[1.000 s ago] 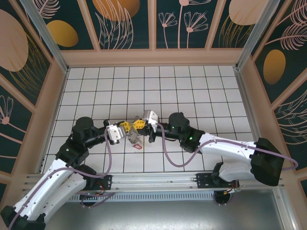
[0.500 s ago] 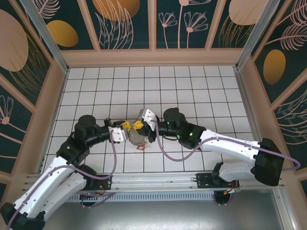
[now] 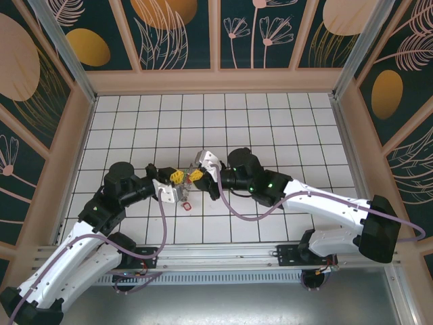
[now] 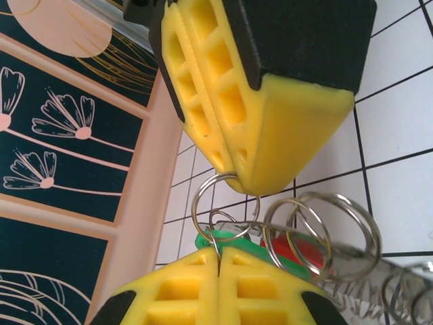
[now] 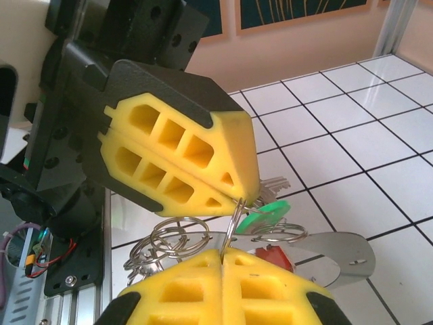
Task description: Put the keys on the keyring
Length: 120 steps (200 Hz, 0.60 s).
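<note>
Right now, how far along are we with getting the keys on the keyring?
Mid-job. Done: the keys, green tag and red tag sit bunched together. In hand: left claw and right claw, both shut, pinch one thin split ring between them. Left: the threading; I can't tell whether any key is on yet.

No legible text, no brand or number, visible tags of the keys (image 5: 270,211) plain

White arms (image 3: 325,203) with black joints (image 3: 122,179), purple cables (image 3: 164,223), yellow ribbed claw fingers (image 5: 169,159).
</note>
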Available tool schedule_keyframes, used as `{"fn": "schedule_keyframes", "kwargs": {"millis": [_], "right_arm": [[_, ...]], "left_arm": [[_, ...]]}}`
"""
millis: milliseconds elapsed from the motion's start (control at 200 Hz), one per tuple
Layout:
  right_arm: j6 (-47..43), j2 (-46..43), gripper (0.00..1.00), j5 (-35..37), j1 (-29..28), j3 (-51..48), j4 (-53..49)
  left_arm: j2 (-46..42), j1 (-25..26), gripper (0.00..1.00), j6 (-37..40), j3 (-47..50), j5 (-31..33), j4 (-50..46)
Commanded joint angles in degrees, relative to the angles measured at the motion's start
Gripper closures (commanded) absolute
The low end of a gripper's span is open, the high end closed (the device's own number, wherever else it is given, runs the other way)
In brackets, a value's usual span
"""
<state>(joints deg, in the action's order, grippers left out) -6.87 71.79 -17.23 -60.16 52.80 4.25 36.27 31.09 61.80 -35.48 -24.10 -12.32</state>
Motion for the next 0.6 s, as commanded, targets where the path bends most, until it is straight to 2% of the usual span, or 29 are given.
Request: {"fn": "schedule_keyframes", "kwargs": {"millis": [0,195,596], "right_arm": [[1.66,0.58,1.0,-2.91,0.27,3.37,-4.99],[2.79,2.68,1.0,-4.53,0.4,6.37,-9.91],[5.35,5.65,1.0,-8.28,0.69,7.29,-9.28]], "left_arm": [[-0.57,-0.24,1.0,4.85,-2.65,3.63,0.89],[0.87,-0.25,1.0,8.58,-3.93,2.99,0.61],[3.0,-0.26,1.0,16.74,-5.39,-1.35,3.76]]}}
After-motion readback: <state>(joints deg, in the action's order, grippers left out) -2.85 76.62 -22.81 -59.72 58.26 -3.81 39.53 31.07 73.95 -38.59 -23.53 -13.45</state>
